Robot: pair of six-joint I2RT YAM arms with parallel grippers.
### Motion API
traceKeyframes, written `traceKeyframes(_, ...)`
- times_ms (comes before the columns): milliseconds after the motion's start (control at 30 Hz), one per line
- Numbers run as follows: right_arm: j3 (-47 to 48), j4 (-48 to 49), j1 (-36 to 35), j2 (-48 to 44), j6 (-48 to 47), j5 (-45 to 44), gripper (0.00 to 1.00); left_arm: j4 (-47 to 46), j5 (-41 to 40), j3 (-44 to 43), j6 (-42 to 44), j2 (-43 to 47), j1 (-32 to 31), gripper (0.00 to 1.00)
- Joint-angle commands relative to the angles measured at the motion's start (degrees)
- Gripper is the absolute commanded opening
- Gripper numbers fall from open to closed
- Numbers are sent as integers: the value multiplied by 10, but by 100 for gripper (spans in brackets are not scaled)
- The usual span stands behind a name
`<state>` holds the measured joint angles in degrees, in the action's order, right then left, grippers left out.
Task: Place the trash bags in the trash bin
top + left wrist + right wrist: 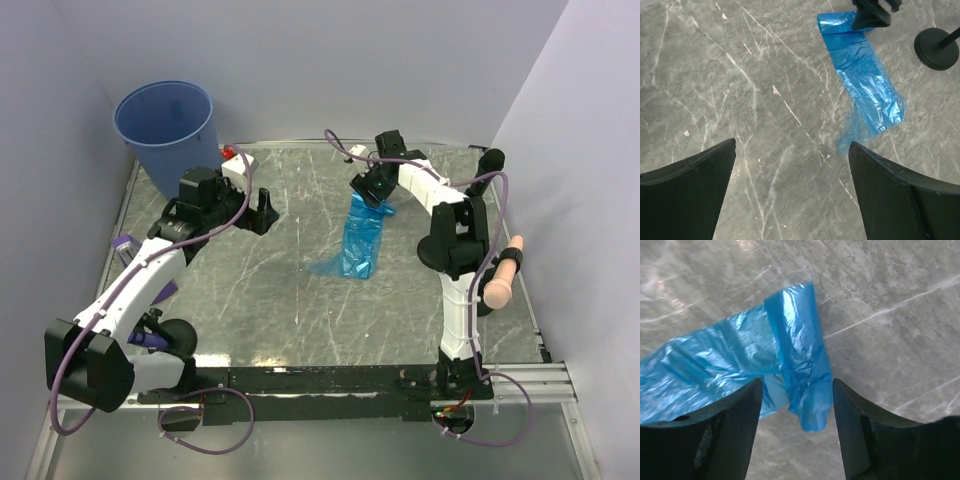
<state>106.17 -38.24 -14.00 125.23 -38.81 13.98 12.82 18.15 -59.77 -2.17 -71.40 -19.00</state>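
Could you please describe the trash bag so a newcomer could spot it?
On the grey marbled table, look right of centre, at the right hand. The trash bag lies there: a shiny crinkled strip, brighter blue than the trash bin at far left.

No text, label, brand, number or sign can be read in any of the views. The trash bin, the blue trash bag and the grey marbled table carry no legible marking.
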Motion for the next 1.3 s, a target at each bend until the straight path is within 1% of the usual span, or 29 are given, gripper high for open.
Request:
traceKeyframes(0,36,-3,0,36,-34,-17,63,-22,9,2,-34,-2,-2,99)
traceKeyframes(100,34,-8,0,48,-41,-13,59,-30,13,-1,-48,-18,-2,99)
traceKeyframes(167,34,-17,0,51,-44,-7,46,-39,18,1,-58,-26,-2,99)
traceKeyframes(233,38,-34,-1,56,-44,0,31,-51,21,5,-72,-36,-2,99)
traceKeyframes(300,41,-60,-2,50,-30,17,18,-66,20,12,-89,-49,-2,99)
traceKeyframes(367,38,-89,-2,19,1,63,10,-115,26,29,-113,-60,-2,99)
traceKeyframes(500,-10,-105,-2,-108,72,177,0,-255,80,90,-150,-73,-2,99)
traceKeyframes(533,-17,-111,-4,-147,88,204,0,-285,93,99,-155,-80,-2,99)
traceKeyframes(600,-25,-125,-5,-191,116,252,0,-322,115,99,-160,-101,-5,99)
traceKeyframes(767,1,-181,-6,-245,152,339,0,-412,186,101,-160,-148,-9,99)
traceKeyframes(867,11,-193,-6,-264,161,381,0,-468,210,94,-143,-178,-21,99)
traceKeyframes(967,29,-197,-7,-274,178,397,0,-517,245,77,-141,-205,-34,99)
traceKeyframes(1067,43,-194,-9,-278,192,400,0,-525,276,35,-132,-234,-55,99)
traceKeyframes(1167,51,-194,-9,-278,197,403,0,-532,269,3,-136,-271,-75,99)
traceKeyframes(1267,48,-195,-7,-278,198,414,0,-541,261,-22,-143,-306,-84,94)
